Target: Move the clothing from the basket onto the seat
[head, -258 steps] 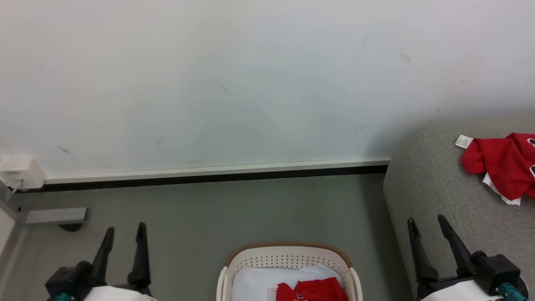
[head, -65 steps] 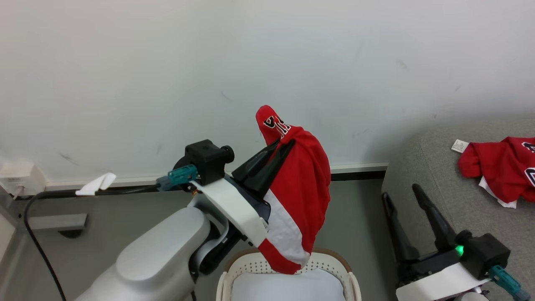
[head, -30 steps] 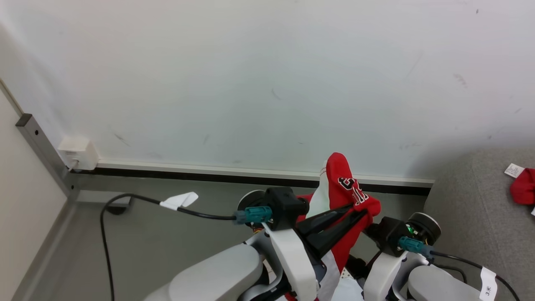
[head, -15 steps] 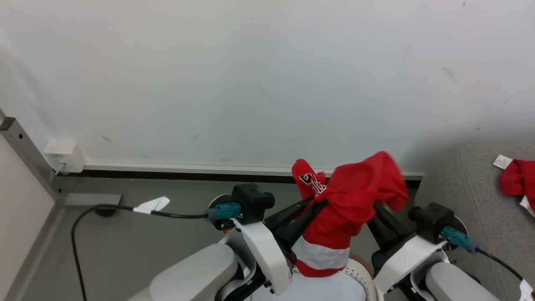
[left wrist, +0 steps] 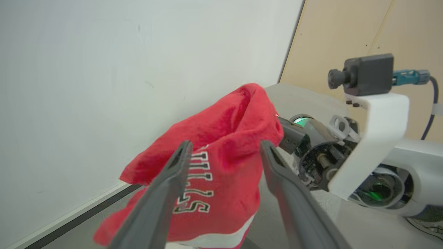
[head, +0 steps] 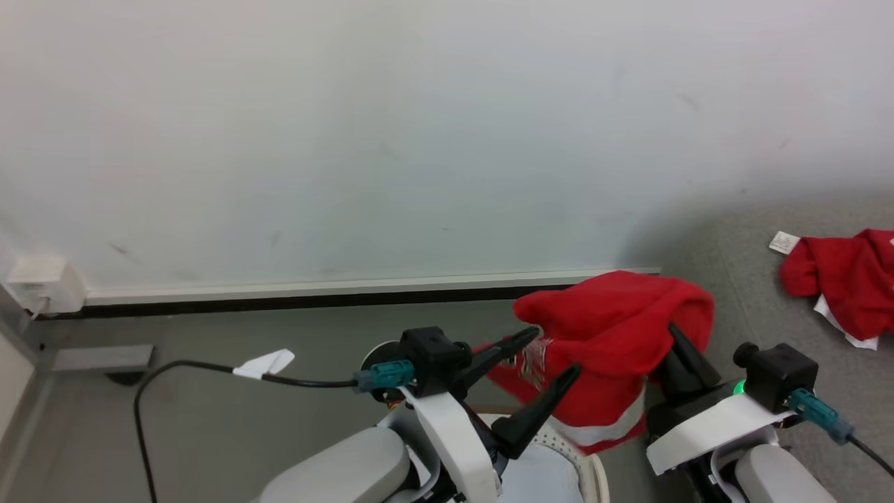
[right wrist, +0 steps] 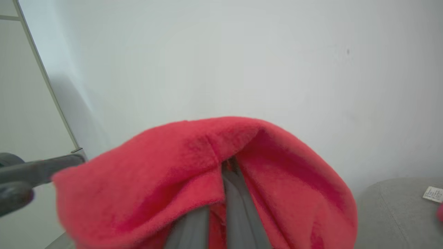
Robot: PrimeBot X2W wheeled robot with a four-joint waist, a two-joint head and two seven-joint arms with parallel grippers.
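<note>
One red jersey (head: pixel 614 321) hangs in the air, draped over my right gripper (right wrist: pixel 226 166), whose jaws are shut on it; one dark finger (head: pixel 683 353) shows under the cloth. In the left wrist view its black-and-white letters (left wrist: pixel 197 186) and white band show. My left gripper (head: pixel 555 353) stands open just left of the jersey, holding nothing. The second red jersey (head: pixel 838 279), with its white tag, lies on the grey seat (head: pixel 747 293) at the right. The basket (head: pixel 555 441) shows partly at the bottom, below both grippers.
A white wall with a baseboard (head: pixel 349 290) runs behind. A white socket box (head: pixel 38 283) sits at the left. A black cable with a white tag (head: pixel 262 363) trails from my left wrist over the grey floor (head: pixel 209 328). A white pad (head: pixel 538 482) lies in the basket.
My left gripper has let go of the jersey and opened. The right gripper now holds it alone and has carried it right, toward the seat. The camera has also turned.
</note>
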